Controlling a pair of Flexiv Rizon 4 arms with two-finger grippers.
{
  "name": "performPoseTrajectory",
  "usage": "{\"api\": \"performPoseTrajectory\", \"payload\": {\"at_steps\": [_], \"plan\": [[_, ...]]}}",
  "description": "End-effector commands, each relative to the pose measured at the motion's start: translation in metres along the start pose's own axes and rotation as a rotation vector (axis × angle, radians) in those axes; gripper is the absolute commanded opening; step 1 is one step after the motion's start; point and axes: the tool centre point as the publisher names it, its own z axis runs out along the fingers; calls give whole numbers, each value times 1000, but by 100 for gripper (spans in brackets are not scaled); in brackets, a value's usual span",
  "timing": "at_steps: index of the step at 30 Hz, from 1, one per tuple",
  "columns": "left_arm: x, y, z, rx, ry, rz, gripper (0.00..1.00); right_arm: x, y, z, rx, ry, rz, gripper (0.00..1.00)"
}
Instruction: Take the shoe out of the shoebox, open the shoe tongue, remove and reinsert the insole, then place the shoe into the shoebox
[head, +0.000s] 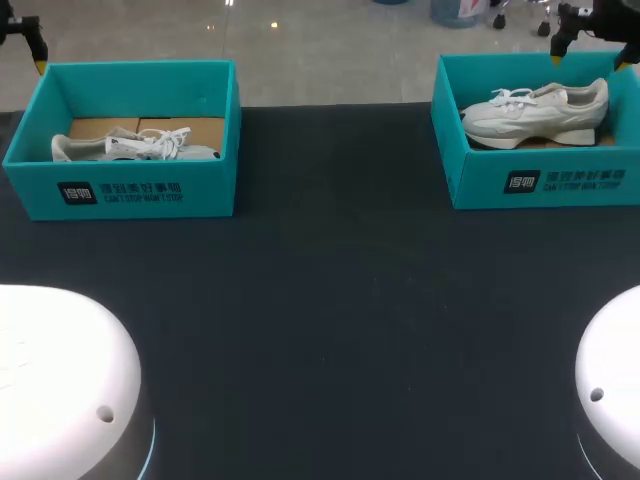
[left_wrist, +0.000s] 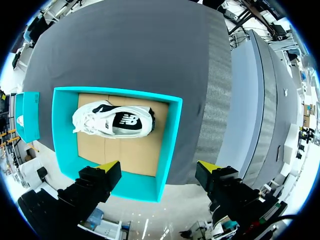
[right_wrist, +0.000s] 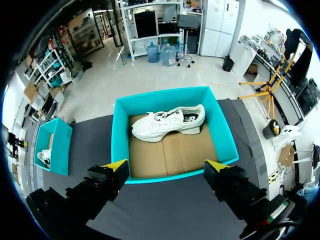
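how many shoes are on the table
2: one white shoe upright in the left shoebox, the other shoe upright in the right shoebox. None appears hidden.

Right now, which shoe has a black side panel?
Neither: the black patch in the left shoe, in the left shoebox, is its insole; the right shoe, in the right shoebox, has a wholly pale side.

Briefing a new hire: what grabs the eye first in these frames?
Two teal boxes stand at the far corners of the dark table: the left box and the right box. They hold the left shoe and the right shoe, both white. The left arm and right arm hang above the boxes' far sides, jaws open and empty.
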Motion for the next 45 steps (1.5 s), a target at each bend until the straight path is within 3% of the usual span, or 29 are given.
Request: {"api": "performPoseTrajectory", "payload": {"at_steps": [1, 12, 16, 20, 45], "plan": [[1, 0, -1, 0, 2, 1, 100, -2, 22, 30, 16, -31, -1, 100], [1, 0, -1, 0, 2, 1, 100, -21, 47, 90, 115, -95, -32, 100], [1, 0, -1, 0, 2, 1, 100, -26, 56, 101, 207, -7, 51, 100], [1, 0, -1, 0, 2, 1, 100, -33, 62, 110, 241, -35, 36, 100], [1, 0, -1, 0, 2, 1, 100, -80, 93, 164, 343, -97, -9, 100]]}}
